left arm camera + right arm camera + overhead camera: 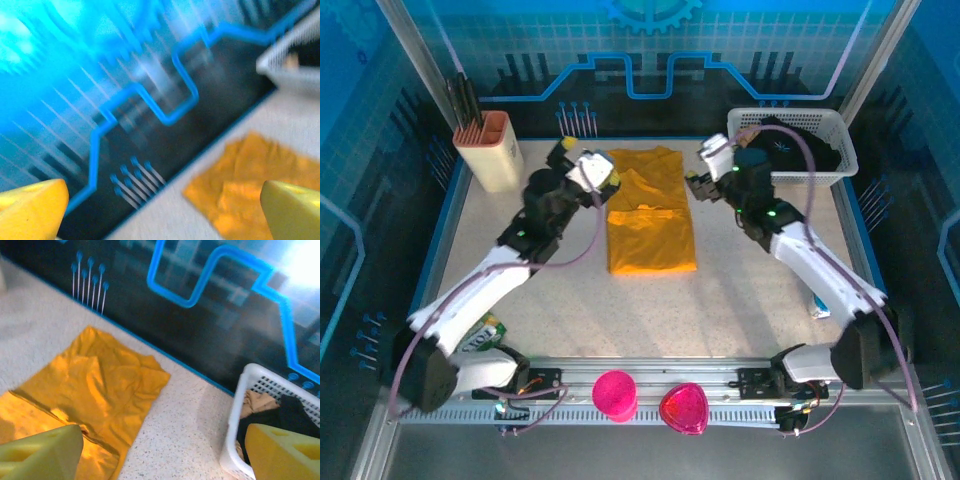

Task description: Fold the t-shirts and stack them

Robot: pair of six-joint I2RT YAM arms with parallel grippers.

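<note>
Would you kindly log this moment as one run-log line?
left gripper: open, empty | right gripper: open, empty | t-shirt: folded narrow, flat on table, grippers flanking far end

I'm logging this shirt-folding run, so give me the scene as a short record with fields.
shirt: orange, folded narrow, lying flat, centre
left claw: open, empty, by shirt's far-left corner
right claw: open, empty, by shirt's far-right corner
basket: white, far right, dark clothes inside
holder: beige, far left
</note>
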